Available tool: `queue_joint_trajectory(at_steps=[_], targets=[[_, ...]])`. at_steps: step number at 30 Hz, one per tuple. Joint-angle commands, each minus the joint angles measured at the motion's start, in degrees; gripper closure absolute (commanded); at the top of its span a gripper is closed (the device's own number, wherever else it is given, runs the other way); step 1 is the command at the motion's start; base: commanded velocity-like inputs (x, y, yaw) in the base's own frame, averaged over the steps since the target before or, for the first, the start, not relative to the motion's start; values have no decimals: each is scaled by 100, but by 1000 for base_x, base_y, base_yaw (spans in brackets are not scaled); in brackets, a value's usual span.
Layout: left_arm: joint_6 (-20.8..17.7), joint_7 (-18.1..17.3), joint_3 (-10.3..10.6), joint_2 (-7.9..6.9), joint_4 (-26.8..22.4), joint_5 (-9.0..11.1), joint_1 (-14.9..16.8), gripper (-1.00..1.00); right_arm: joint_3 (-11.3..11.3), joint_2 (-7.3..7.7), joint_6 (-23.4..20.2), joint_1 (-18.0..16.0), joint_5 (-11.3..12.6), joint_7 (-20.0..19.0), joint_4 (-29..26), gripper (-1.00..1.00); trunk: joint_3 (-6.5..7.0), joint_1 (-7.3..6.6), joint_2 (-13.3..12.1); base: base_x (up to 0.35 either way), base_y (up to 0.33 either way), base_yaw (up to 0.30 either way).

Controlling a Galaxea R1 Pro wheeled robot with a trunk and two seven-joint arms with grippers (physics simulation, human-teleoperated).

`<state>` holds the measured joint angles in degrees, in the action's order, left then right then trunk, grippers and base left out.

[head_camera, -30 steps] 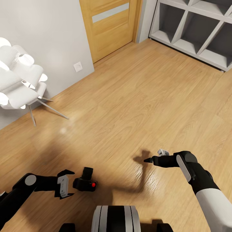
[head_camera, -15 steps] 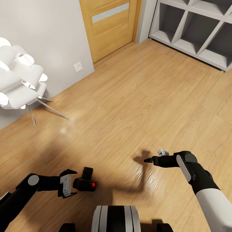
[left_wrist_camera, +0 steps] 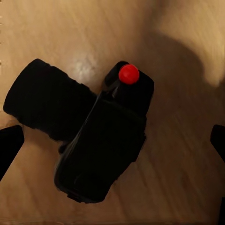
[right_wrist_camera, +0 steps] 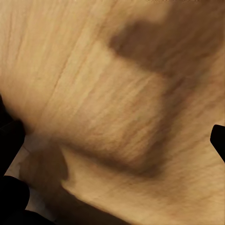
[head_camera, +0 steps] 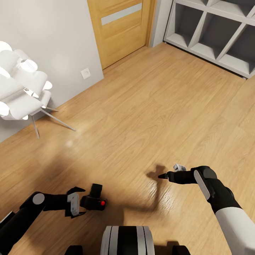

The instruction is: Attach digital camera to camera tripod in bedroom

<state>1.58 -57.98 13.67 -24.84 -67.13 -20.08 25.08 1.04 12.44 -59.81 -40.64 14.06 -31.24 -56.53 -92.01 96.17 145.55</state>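
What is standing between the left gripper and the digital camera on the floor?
Nothing visible. The digital camera lies on the wood floor directly ahead of the left gripper, whose fingers are spread open. In the left wrist view the camera sits between the finger tips, unobstructed.

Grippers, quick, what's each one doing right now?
Left gripper: open, fingers either side of the digital camera, not clamping it.
Right gripper: cannot tell, nothing visibly held.

No legible text, label, brand, number or sign found on any surface: the digital camera [left_wrist_camera: 101,145] carries only a plain red button, and the wall socket [head_camera: 85,73] is unmarked.
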Motion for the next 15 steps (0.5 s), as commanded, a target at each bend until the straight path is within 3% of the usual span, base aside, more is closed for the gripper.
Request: queue_joint_trajectory(at_steps=[1,11,15], targets=[[18,20,6,-3,40,-29,18,-100,10,5,-19,-1,5,-9,-2,-100,-3,-1,1,0,0,0],[82,158,11,2,360,-55,121,-100,9,12,-19,-4,1,-7,1,-100,-3,-1,1,0,0,0],[86,165,12,4,375,-175,126,-100,9,7,-19,-4,0,-8,1,-100,-3,-1,1,0,0,0]])
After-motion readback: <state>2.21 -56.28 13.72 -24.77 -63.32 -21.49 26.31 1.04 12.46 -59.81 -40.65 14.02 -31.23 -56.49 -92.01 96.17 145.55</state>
